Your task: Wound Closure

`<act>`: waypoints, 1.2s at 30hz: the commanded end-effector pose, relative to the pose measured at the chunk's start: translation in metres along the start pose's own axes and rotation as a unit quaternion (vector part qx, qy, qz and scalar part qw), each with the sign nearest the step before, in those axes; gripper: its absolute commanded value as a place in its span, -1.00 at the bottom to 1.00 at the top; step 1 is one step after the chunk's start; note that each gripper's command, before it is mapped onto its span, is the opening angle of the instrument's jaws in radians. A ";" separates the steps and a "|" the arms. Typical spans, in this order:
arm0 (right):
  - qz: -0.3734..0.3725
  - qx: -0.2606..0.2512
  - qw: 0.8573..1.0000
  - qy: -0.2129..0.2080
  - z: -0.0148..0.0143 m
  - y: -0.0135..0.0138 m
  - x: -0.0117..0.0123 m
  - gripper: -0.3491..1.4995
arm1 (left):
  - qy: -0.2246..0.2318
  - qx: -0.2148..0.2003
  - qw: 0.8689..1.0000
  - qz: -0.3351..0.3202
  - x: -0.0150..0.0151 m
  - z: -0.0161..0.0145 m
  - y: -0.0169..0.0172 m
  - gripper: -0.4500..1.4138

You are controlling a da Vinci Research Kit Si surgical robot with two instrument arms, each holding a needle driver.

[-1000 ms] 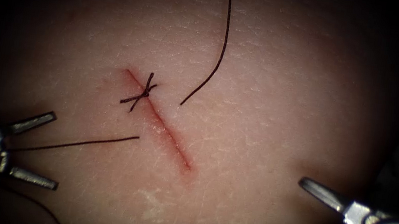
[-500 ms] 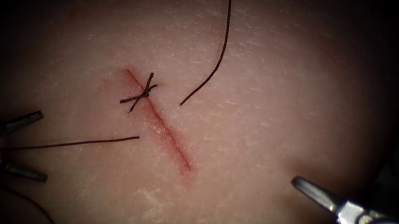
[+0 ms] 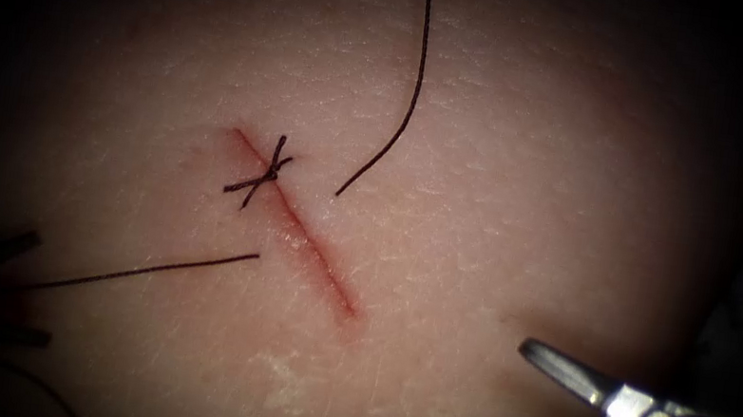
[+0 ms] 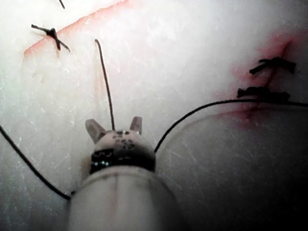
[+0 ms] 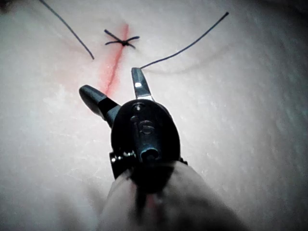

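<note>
Down at the endoscope view's left edge, my left tool (image 3: 30, 288) sits with its 2 jaws spread and holding nothing. A loose strand of thread (image 3: 143, 269) lies on the tissue (image 3: 512, 160) left of the cut (image 3: 297, 227), and its near end runs in between those jaws. The cut's long axis runs from upper left to lower right, with 1 tied stitch (image 3: 259, 176) across its upper part and the lower part unstitched. A second strand (image 3: 405, 98) curves on the right side of the cut. My right tool (image 3: 506, 410) is at lower right, jaws wide apart and empty. I judge it the nearer arm to the cut's open lower end, which lies up and to the left of its tips. Along the left wrist view, the left tool (image 4: 114, 122) is open, and the strand (image 4: 106, 82) leads straight out from between the jaws toward the cut (image 4: 77, 24) and stitch (image 4: 50, 34). Whether it touches either jaw I cannot tell. Along the right wrist view, the right tool (image 5: 109, 81) gapes empty, with the cut (image 5: 113, 67) lined up just ahead between its tips, the stitch (image 5: 122, 42) beyond and a strand (image 5: 187, 45) off to 1 side. Where the needle is, I cannot tell.
</note>
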 end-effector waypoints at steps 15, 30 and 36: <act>0.000 0.002 1.000 0.002 0.0011 -0.0008 -0.0001 0.55 | 0.023 -0.006 0.999 0.042 0.0015 -0.0008 0.0009 -1.00; 0.002 0.006 1.000 0.004 0.0043 -0.0018 0.0010 0.55 | 0.071 0.002 0.995 0.069 0.0071 -0.0016 0.0015 -1.00; 0.001 -0.004 1.000 -0.001 0.0077 -0.0018 0.0014 0.54 | 0.072 0.001 0.995 0.070 0.0075 -0.0014 0.0015 -1.00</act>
